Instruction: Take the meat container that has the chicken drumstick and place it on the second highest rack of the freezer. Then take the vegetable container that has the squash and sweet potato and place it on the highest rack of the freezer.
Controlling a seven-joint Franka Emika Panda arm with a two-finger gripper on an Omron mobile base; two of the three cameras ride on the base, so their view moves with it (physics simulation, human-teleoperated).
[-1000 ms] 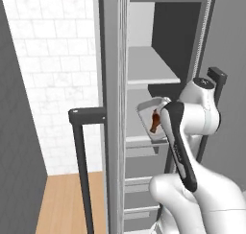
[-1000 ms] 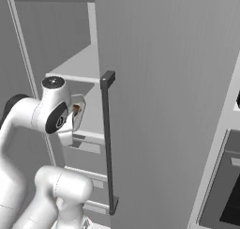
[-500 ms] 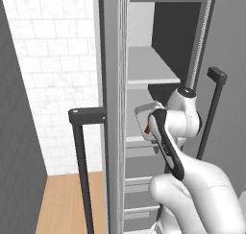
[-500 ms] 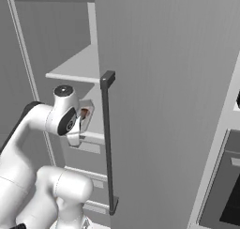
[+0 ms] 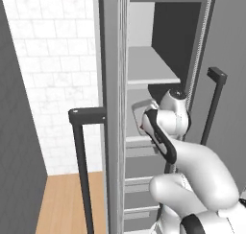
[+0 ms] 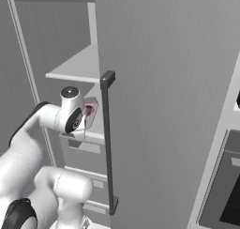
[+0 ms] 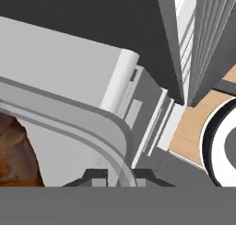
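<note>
White brick wall is running along the left side, wood floor below it, and the freezer is standing open with its big grey door and long dark bar handle swung out toward the right base camera. Inside, the highest rack is sitting bare, a flat white panel, and the arm is reaching in just underneath it.

So the gripper is clamping down on the rim of the meat container, fingers nearly together with the curved clear wall pinched between them. In the hand view the chicken drumstick is showing as a reddish-brown blob inside the tub, off to the lower left. From the right base view the container is poking out just past the wrist, level with the second highest rack, and I can't tell whether its bottom is touching the shelf or hanging just over it.

Pinching the wall at a corner makes sense to me, since the tub is too wide to grab across, and coming in sideways is keeping the wrist under the top shelf. My guess is we're at the tail end of step one, with the release still to do. The veggie container is a job for later.
</note>
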